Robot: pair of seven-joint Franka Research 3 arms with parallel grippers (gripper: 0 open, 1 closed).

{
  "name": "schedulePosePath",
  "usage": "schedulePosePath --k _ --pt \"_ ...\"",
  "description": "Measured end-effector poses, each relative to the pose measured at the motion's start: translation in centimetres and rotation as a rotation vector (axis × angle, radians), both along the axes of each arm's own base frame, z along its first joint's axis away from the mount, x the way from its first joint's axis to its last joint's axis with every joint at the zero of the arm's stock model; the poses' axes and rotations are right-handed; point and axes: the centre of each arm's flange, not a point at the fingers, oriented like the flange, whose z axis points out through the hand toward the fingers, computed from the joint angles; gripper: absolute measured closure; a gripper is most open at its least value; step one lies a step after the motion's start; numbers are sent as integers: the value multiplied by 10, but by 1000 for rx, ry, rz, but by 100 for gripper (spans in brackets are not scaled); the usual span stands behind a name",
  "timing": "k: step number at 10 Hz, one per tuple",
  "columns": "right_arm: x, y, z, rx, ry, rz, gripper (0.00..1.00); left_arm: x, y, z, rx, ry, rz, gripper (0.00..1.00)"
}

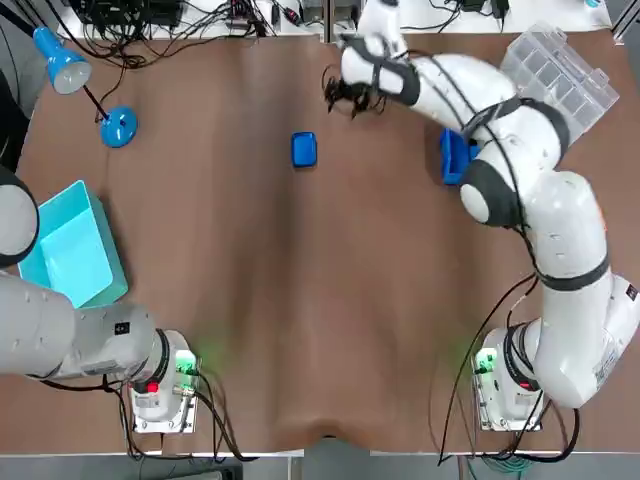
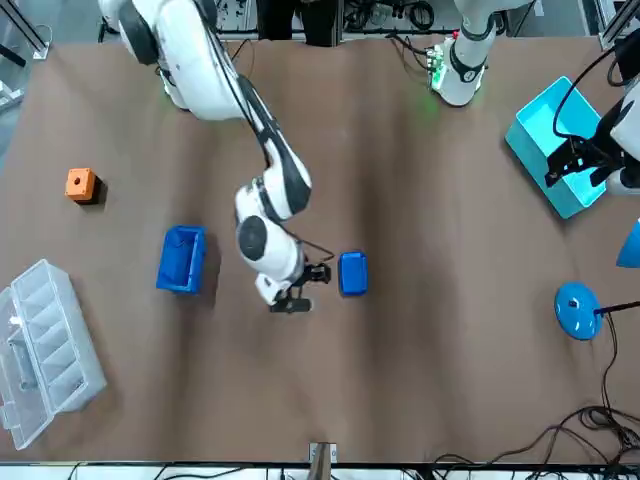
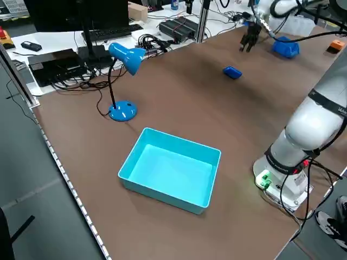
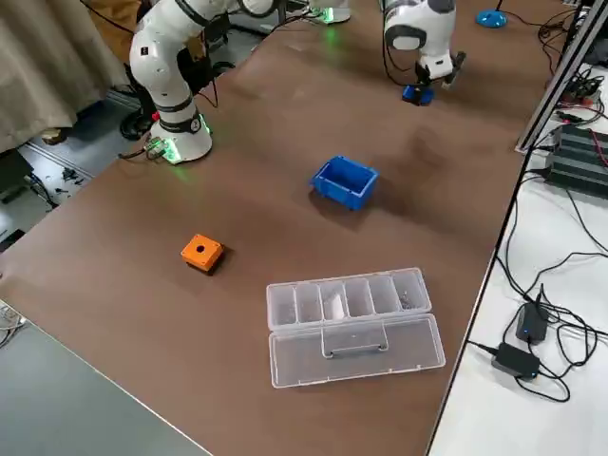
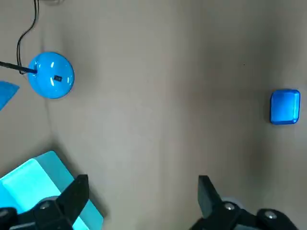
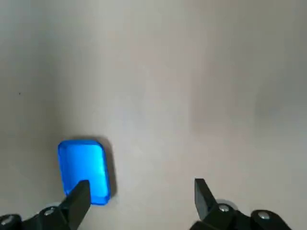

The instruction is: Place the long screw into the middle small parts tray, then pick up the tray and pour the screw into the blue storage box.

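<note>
A small blue tray [image 1: 304,149] lies flat on the brown table, far centre. My right gripper [image 1: 350,95] hovers just beyond it, open, with nothing between its fingers. In the right wrist view the tray [image 6: 84,170] sits beside one fingertip [image 6: 80,190], outside the gap. A darker blue storage box [image 2: 182,259] stands to the robot's right of the tray, partly under the right arm in the top view. My left gripper [image 2: 574,160] is parked open over a cyan bin [image 1: 70,245]. I cannot make out a long screw anywhere.
A clear compartment organiser [image 1: 560,68] lies open at the far right corner, with an orange cube [image 2: 81,184] nearer the robot. A blue desk lamp stands on its base [image 1: 118,127] at the far left. Cables run along the far edge.
</note>
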Motion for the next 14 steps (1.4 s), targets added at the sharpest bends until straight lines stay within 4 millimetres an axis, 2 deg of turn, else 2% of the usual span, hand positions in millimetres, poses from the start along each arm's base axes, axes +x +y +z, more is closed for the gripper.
schedulePosePath --k 2,3,5,6,7,8,10,12,14 --pt "9 -42 67 -104 -19 57 0 0 0 0 0 0 0 0" --pt "15 -78 95 -147 -4 97 0 0 0 0 0 0 -1 0" --pt "36 -188 151 -193 13 166 0 0 0 0 0 -1 0 0" --pt "37 -234 179 -203 26 153 0 0 0 0 0 -1 0 0" --pt "32 -271 207 -212 35 123 0 0 0 0 0 -1 0 0" --pt "23 -296 232 -242 40 105 0 0 0 1 0 -1 0 0" --pt "4 -323 276 -312 24 114 0 0 0 1 0 -1 0 0" --pt "-11 -355 309 -279 5 124 0 0 0 1 0 -1 0 0" --pt "-21 -409 332 -233 -34 190 0 0 0 1 0 -1 0 0"
